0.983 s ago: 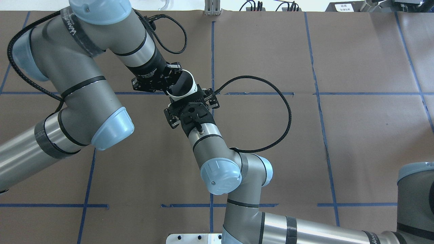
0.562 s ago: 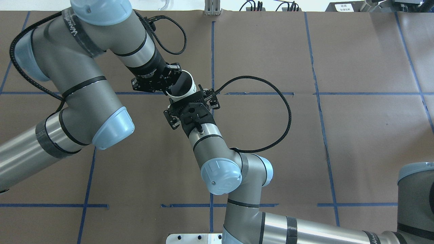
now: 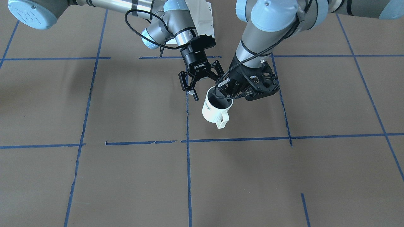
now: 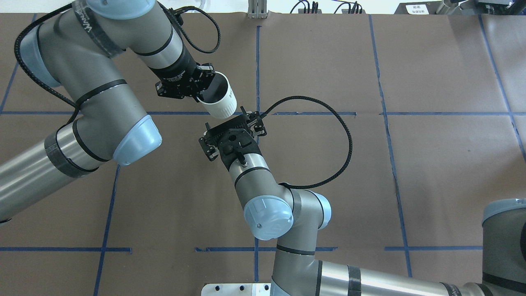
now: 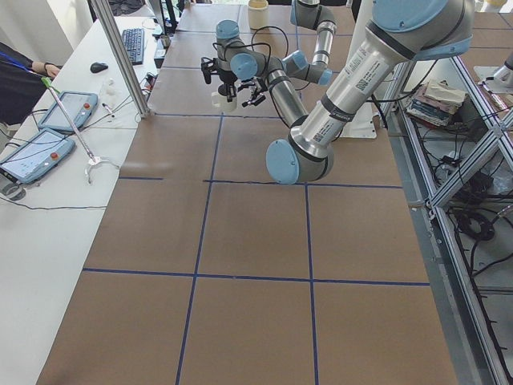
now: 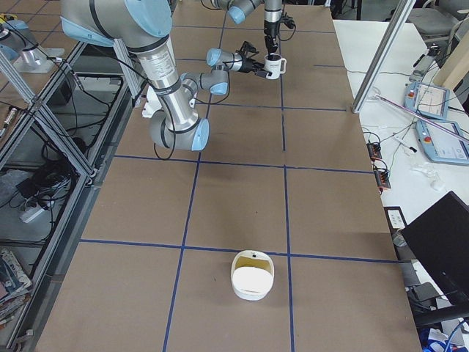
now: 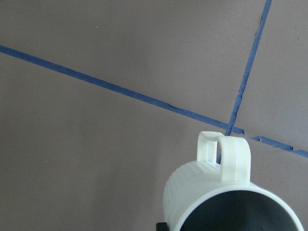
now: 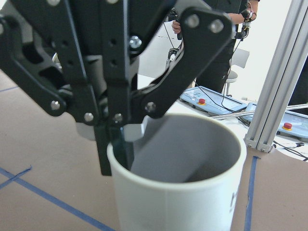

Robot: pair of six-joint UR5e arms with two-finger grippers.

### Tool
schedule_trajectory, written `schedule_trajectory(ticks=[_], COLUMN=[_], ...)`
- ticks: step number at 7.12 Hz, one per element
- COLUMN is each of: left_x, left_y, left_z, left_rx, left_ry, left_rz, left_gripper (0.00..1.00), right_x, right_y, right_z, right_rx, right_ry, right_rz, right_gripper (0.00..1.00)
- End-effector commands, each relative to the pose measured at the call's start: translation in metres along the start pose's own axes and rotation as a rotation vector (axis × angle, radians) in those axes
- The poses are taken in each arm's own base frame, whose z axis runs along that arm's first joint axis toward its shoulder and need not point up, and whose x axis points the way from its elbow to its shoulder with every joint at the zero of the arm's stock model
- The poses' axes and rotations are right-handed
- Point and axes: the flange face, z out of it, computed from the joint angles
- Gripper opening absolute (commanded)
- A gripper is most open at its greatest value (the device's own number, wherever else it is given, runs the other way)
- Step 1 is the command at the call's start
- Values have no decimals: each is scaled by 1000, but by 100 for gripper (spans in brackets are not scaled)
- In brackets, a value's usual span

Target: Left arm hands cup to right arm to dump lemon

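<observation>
The white ribbed cup (image 4: 220, 100) hangs tilted above the table, held at its rim by my left gripper (image 4: 200, 93), which is shut with one finger (image 8: 120, 139) inside the grey interior. The cup also shows in the front view (image 3: 214, 111), handle toward the operators' side, and in the left wrist view (image 7: 226, 197). My right gripper (image 4: 231, 122) is open and empty just beside the cup, a small gap apart; in the front view (image 3: 205, 85) its jaws stand wide by the cup's rim. The lemon is not visible; the cup's inside looks dark.
A white bowl-like container (image 6: 253, 276) with a yellowish inside stands far off toward the table's end on my right. Blue tape lines (image 4: 312, 113) grid the brown table cover. The right arm's black cable (image 4: 347, 135) loops over the table.
The left arm has drawn the cup out from between the right gripper's open jaws, up and to the left in the overhead view. The right gripper has hardly moved.
</observation>
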Motion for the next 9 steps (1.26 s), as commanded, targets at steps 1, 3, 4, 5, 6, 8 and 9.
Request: schedule_trajectory(ticks=[1,3,4,5,6,8,9], left_x=[-24,-83,-122,-158,-190,-265,-299], left_y=[-43,-70,-69,-63,-52,-34,-33], left_z=[-8,-6,-13,-22,-26,-36,-42], left_rx=[41,56,59,65,61,49,46], left_ry=[-22,-70,-86,-96,-109,-149,-174], left_rz=[48,108,180,230,252,316,313], left_gripper=[0,0,0,0,0,0,0], right_x=[-4,9,26,46,79,157,183], right_y=[4,-4,-14,-27,-44,-73,-81], right_z=[-4,-8,6,27,50,93,101], right_rx=[-3,65,64,-2,-54,-258,-352], right_ry=[-7,-47,-33,-41,-33,-17,-11], right_rz=[1,73,66,37,21,77,109], right_gripper=[100,100,100,100,100,100,100])
